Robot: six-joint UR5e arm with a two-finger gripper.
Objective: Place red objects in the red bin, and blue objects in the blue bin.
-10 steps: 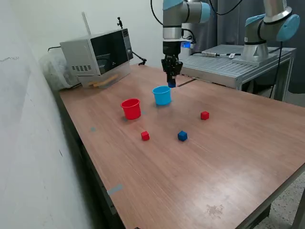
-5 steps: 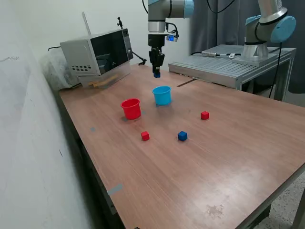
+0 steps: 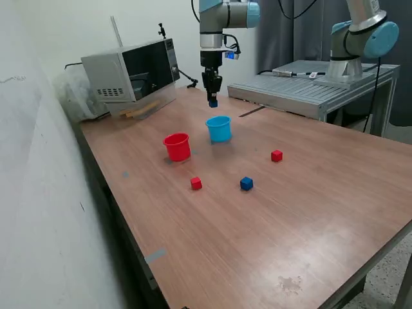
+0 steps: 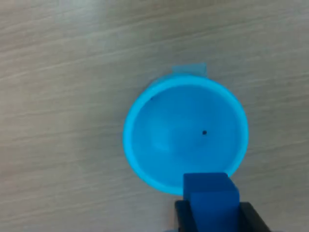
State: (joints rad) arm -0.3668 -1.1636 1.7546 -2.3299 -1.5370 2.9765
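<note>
Arm upright, gripper (image 3: 212,101) downward, jaws clamped together.

Ext cam high, oblique over table (image 3: 309,212); wrist cam straight down, close on blue cup (image 4: 145,145).

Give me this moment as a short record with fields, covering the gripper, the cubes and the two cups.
gripper: above the table, over the blue cup, gripper shut on a dark blue cube
blue cup: light blue cup upright, looks empty in the wrist view
red cup: red cup upright, beside the blue cup on the exterior view's left
loose red cubes: near red cube; far red cube
loose blue cube: blue cube on the table
table: wooden table
</note>
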